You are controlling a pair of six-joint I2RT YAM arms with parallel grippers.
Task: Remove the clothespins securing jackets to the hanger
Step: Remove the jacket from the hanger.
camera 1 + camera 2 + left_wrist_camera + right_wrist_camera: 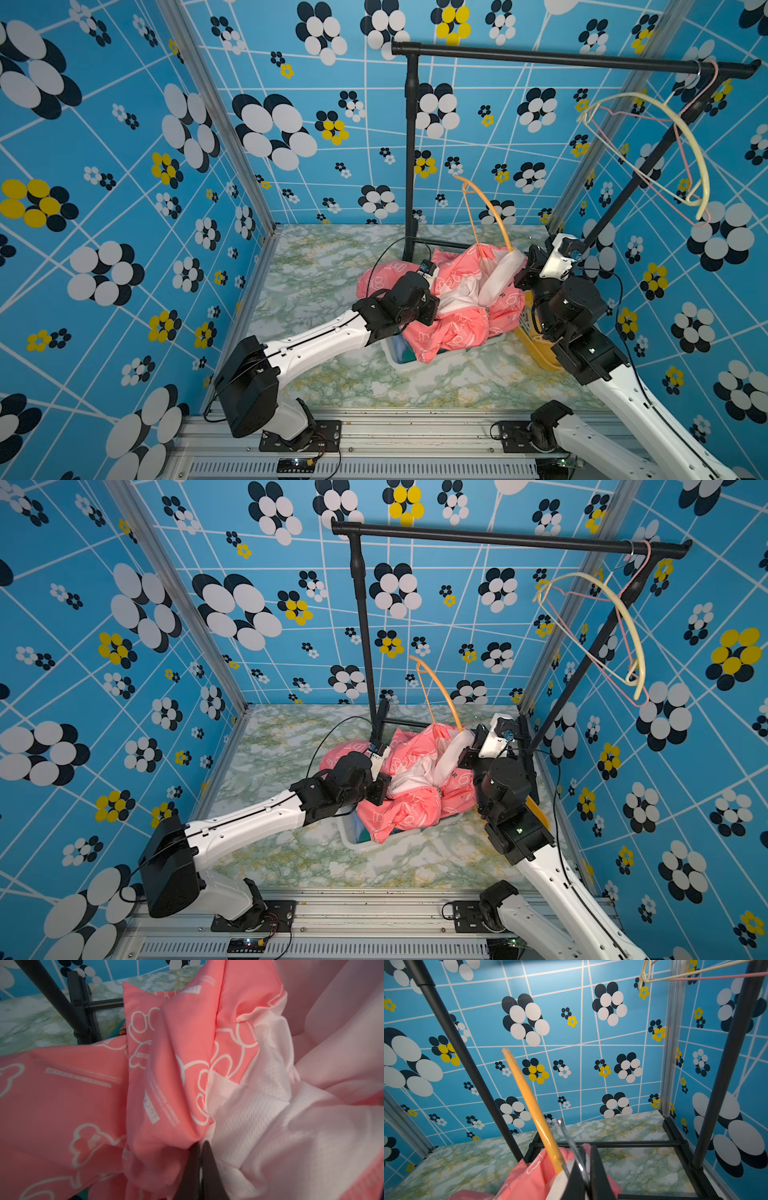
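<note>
A black rack (411, 166) stands on the worktop (332, 374). At the rack's foot the pink jacket (457, 328) lies heaped, with an orange hanger (494, 212) sticking up from it. The left end effector (200, 1147) pinches jacket fabric. The right end effector (585, 1158) is clamped on the hanger's wire hook.
</note>
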